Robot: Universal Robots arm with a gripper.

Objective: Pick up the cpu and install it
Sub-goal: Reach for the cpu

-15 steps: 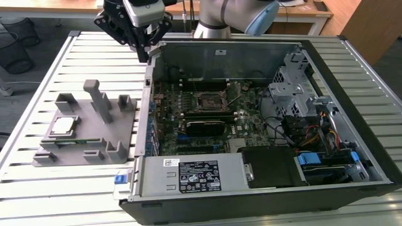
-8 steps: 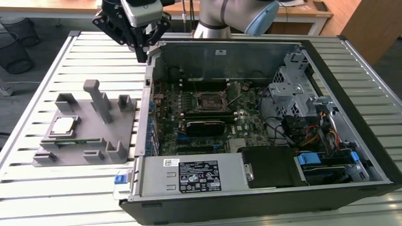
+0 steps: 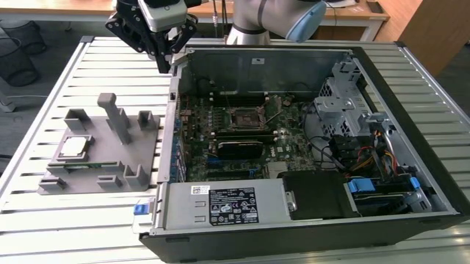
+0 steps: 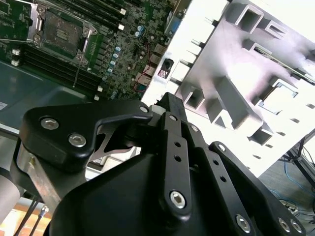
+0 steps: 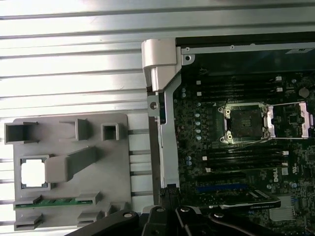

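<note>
The cpu (image 3: 76, 146) is a small silvery square lying flat in a recess of the grey fixture (image 3: 110, 165), on the slatted table at the exterior view's left. The first wrist view looks down on the cpu (image 5: 34, 173) in the fixture (image 5: 98, 162). My gripper (image 3: 164, 66) hangs above the table by the open computer case's back corner, well apart from the cpu. Its fingers are shut with nothing between them. The dark square socket (image 3: 246, 116) on the motherboard has its metal frame raised, and is also seen in both wrist views (image 5: 244, 123) (image 4: 61, 32).
The open computer case (image 3: 309, 220) takes up the middle and the exterior view's right, with drive cage, cables and power supply inside. A green memory stick (image 5: 54, 201) lies in a fixture slot. Upright fixture posts (image 3: 118, 118) stand beside the cpu.
</note>
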